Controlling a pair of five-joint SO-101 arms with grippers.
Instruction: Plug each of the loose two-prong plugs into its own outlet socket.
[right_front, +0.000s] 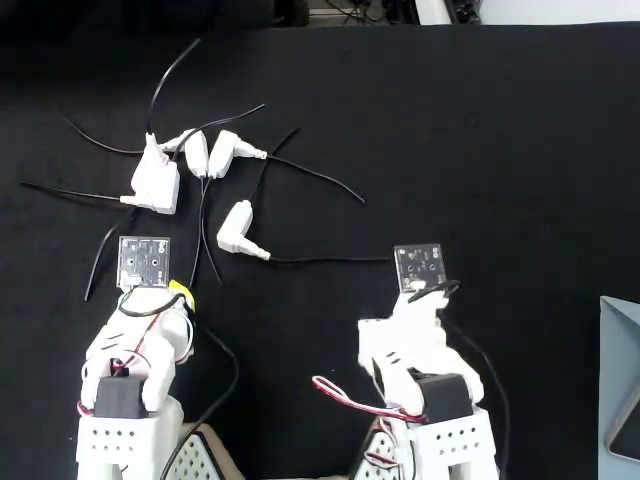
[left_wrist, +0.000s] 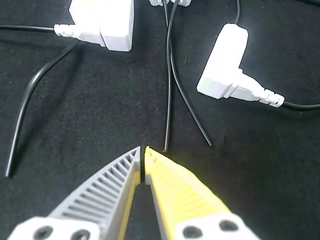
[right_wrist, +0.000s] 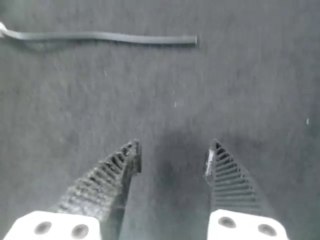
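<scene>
We are looking down on a black table (right_front: 480, 130) with 2 arms sitting side by side at its near edge. The left gripper (left_wrist: 143, 151) is hovering low over the cloth, its grey and yellow fingers (left_wrist: 172, 182) clenched tip to tip with nothing between them. The right gripper (right_wrist: 172, 152) is hanging released, its 2 black fingers (right_wrist: 107, 182) standing well apart over the cloth and grasping nothing.

The plugs are lying loose in a cluster on the far left part of the table, ahead of the left arm and well apart from both grippers. We are counting 3 of them, all white. An angled plug (right_front: 237, 228) is lying nearest the arms. A small plug (right_front: 197, 152) and a second angled plug (right_front: 228, 153) are lying side by side farther back. A large white block (right_front: 155, 180) is lying just beside the small plug, and we cannot tell whether it is a socket or another plug.

Thin black cables (right_front: 205, 215) are running between the block and the nearest angled plug, and one of them is ending just beside the left gripper's tips. The nearest plug's own cable (right_wrist: 100, 36) is stretching across the cloth toward the right arm, its cut end lying ahead of the right gripper. A grey box (right_front: 620, 380) is sitting at the table's right edge.
</scene>
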